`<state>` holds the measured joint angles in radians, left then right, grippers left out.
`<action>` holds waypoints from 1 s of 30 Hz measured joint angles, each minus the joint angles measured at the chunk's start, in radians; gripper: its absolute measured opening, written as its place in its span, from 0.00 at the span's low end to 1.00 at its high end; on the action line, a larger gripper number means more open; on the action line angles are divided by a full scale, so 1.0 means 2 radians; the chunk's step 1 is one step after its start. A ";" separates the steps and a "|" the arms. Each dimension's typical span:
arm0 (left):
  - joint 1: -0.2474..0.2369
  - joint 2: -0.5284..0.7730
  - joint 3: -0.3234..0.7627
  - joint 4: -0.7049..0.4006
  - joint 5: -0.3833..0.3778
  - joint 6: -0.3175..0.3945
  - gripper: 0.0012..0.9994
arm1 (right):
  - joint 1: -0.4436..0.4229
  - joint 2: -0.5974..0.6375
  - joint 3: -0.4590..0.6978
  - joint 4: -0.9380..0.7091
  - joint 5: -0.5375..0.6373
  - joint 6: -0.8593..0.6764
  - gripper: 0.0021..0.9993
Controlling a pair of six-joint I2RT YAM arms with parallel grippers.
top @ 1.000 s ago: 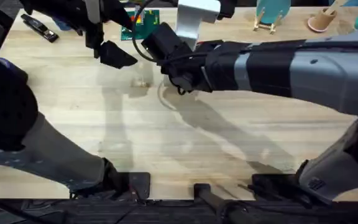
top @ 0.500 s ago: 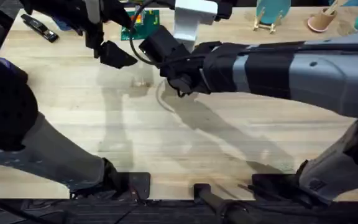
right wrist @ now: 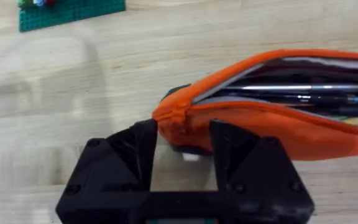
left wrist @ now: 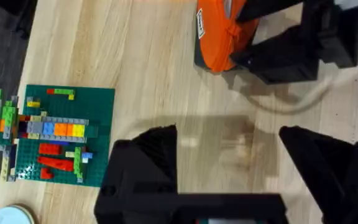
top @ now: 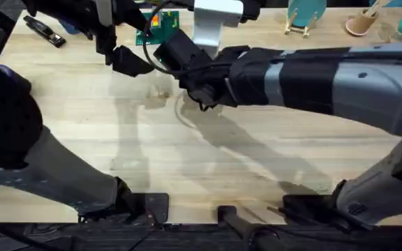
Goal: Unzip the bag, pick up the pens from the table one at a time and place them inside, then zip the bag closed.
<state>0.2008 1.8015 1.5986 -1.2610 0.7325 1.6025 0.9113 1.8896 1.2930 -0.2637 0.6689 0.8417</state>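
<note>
The orange bag (right wrist: 272,124) lies on the table (right wrist: 73,93) with its zipper mouth gaping. Slim pens (right wrist: 303,89) lie inside it. My right gripper (right wrist: 184,130) is half open around the bag's near end, and the orange tip and dark bottom strip fill the gap between its fingers. From overhead the right arm covers the bag, and its gripper (top: 202,96) sits mid-table toward the back. In the left wrist view the bag's end (left wrist: 219,34) shows with the right gripper (left wrist: 278,53) against it. My left gripper (left wrist: 229,143) hovers open and holds nothing, a short way left of the bag (top: 128,63).
A green Lego plate (top: 160,26) with bricks (left wrist: 61,137) lies at the back, just behind the grippers. A black stapler (top: 44,31) sits at the far left. A teal stand (top: 304,17) and a tan bowl (top: 361,24) stand at the back right. Bare wood stretches in front of the arms.
The right arm has crept slightly toward the front with the bag's end between its fingers. The left arm has stayed where it was.
</note>
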 joint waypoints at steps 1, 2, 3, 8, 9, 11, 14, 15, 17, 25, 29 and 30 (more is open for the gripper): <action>0.000 0.000 0.000 0.000 0.000 0.000 0.99 | 0.002 0.000 0.000 0.000 0.000 0.000 0.52; 0.000 0.000 0.000 0.000 0.000 0.000 0.99 | 0.004 0.000 0.000 -0.001 0.000 0.000 0.52; 0.000 0.000 0.000 0.000 0.000 0.000 0.99 | 0.006 0.000 0.000 -0.002 0.000 0.000 0.52; 0.000 0.000 0.000 0.000 0.000 0.000 1.00 | 0.012 0.000 0.000 -0.004 -0.001 0.000 0.52; 0.000 0.000 0.000 0.000 0.000 0.000 1.00 | 0.013 0.000 0.000 -0.003 -0.001 0.000 0.53; 0.000 0.000 0.000 0.000 0.000 0.000 1.00 | 0.013 0.000 0.000 -0.004 -0.002 0.000 0.53; 0.000 0.000 0.000 0.000 0.000 0.000 1.00 | 0.013 0.000 0.000 -0.004 -0.002 0.000 0.55; 0.000 0.000 0.000 0.000 0.000 0.000 1.00 | 0.013 0.000 0.000 -0.004 -0.002 0.000 0.56; 0.000 0.000 0.000 0.000 0.000 0.000 1.00 | 0.013 0.000 0.000 -0.004 -0.002 0.000 0.56; 0.000 0.000 0.000 0.000 0.000 0.000 0.99 | 0.002 0.000 0.000 -0.003 -0.002 0.000 0.56; 0.000 0.000 0.000 0.000 0.000 0.000 1.00 | -0.005 0.000 0.000 -0.004 -0.002 0.000 0.56; 0.000 0.000 0.000 0.000 0.000 0.000 0.99 | -0.006 0.000 0.000 -0.004 -0.002 0.000 0.56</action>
<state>0.2008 1.8015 1.5986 -1.2610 0.7326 1.6026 0.8997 1.8894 1.2930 -0.2710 0.6659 0.8419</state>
